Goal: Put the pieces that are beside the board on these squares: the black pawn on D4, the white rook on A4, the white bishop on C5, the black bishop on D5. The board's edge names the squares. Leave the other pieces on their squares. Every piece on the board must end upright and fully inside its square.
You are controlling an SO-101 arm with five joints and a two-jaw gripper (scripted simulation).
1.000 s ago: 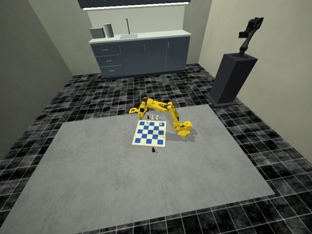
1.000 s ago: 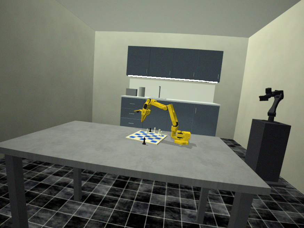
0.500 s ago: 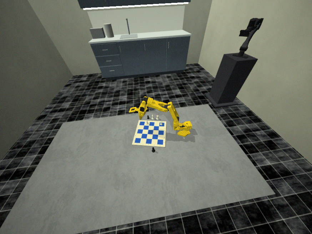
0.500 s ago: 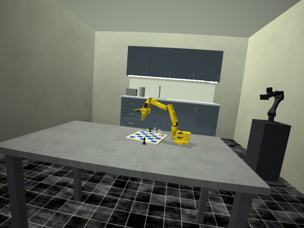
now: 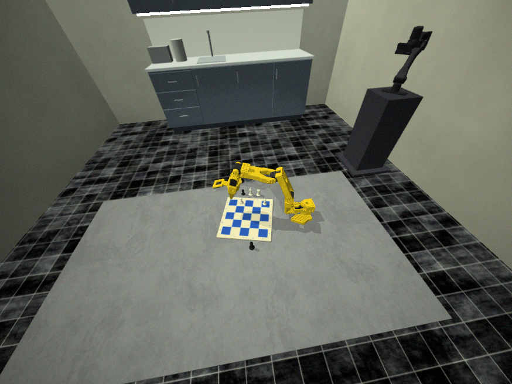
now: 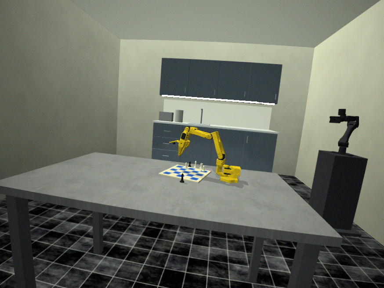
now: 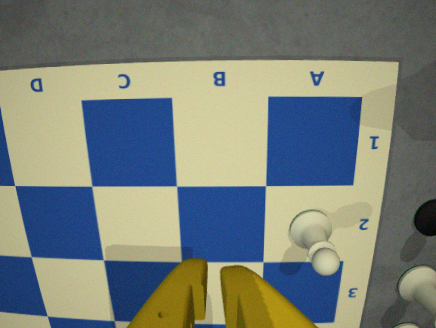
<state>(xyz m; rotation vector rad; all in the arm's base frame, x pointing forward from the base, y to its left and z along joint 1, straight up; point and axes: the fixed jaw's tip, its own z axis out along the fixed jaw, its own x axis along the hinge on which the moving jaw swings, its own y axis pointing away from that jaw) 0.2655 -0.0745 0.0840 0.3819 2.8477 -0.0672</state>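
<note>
My gripper [image 5: 231, 196] [image 6: 179, 154] [image 7: 214, 269] is shut and empty, high above the board [image 5: 231, 237] [image 6: 173, 175] [image 7: 170, 80]. In the wrist view its tips overlap square B3. The black pawn [image 5: 243, 192] [image 6: 190, 164] [image 7: 429, 218], white bishop [image 5: 250, 192] [image 6: 195, 164] [image 7: 418, 283] and white rook [image 5: 258, 192] [image 6: 201, 166] stand in a row beyond the A edge. The rook is mostly cut off in the wrist view. The black bishop [image 5: 251, 246] [image 6: 182, 178] stands upright in front of the board, outside the E edge.
A white pawn [image 5: 241, 201] [image 6: 186, 165] [image 7: 312, 230] stands on A2. Another small white piece [image 5: 264, 202] [image 6: 203, 168] stands on A5. The arm's base [image 5: 300, 219] [image 6: 229, 178] is right of the board on the grey table [image 5: 165, 289] [image 6: 124, 192].
</note>
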